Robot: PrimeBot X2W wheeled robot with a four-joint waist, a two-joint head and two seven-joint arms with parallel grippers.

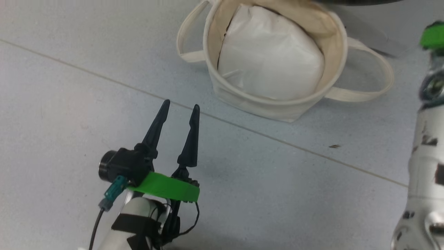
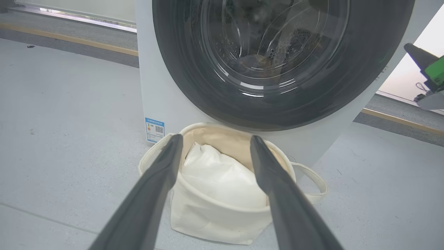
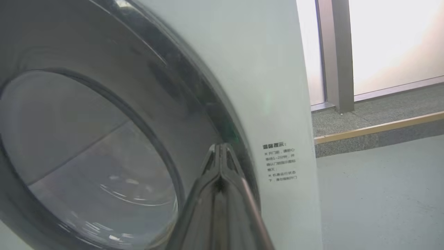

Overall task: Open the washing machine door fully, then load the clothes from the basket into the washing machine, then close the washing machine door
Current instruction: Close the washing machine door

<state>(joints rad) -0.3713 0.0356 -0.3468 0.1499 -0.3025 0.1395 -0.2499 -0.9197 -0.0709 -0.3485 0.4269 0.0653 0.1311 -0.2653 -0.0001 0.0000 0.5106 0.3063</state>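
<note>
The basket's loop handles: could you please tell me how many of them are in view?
2. In the head view, one handle loops out from the basket's left side, the other handle from its right side. None seems hidden.

In the head view the basket point(image 1: 249, 99) sits at upper centre on the floor point(image 1: 69, 121) with the liner point(image 1: 270, 59) inside it. The left gripper point(image 1: 181, 105) is at lower left, near the basket but apart from it, and the right arm point(image 1: 426, 166) runs up the right edge. In the left wrist view the basket stands right before the washer point(image 2: 156, 86), below its door point(image 2: 364, 69), with a sticker point(image 2: 154, 130) just left of it. In the right wrist view the right gripper point(image 3: 221, 149), at bottom centre, lies at the door's right rim.
</note>
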